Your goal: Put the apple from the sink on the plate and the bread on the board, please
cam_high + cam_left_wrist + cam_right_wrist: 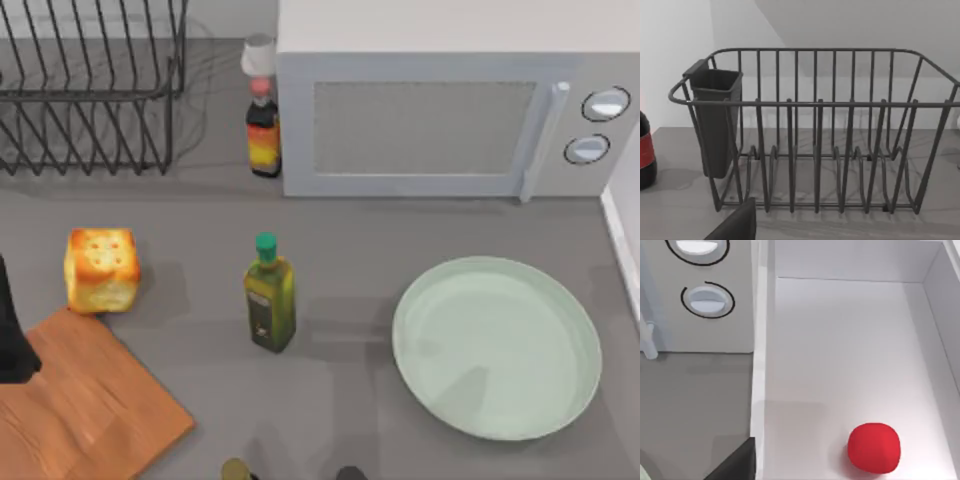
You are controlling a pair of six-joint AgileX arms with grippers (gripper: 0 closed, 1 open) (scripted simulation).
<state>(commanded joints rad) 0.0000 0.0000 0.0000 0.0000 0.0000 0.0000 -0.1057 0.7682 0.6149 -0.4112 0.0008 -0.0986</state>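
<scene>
The red apple (pixel 874 447) lies on the floor of the white sink (pixel 840 340), below my right gripper (pixel 735 464), of which a dark part shows at the sink's wall. The pale green plate (pixel 497 345) sits at the table's right, empty. At the left, the golden bread (pixel 102 270) stands on the table, touching the far corner of the wooden board (pixel 90 410). My left arm (pixel 12 330) hangs at the left edge over the board, and a dark part of its gripper (pixel 735 224) faces the dish rack (pixel 815 130).
A green-capped oil bottle (pixel 270 295) stands mid-table between bread and plate. A sauce bottle (pixel 263 125) stands beside the microwave (pixel 440 100) at the back. The wire rack (pixel 90 90) fills the back left. The sink's rim (pixel 622 235) runs along the right edge.
</scene>
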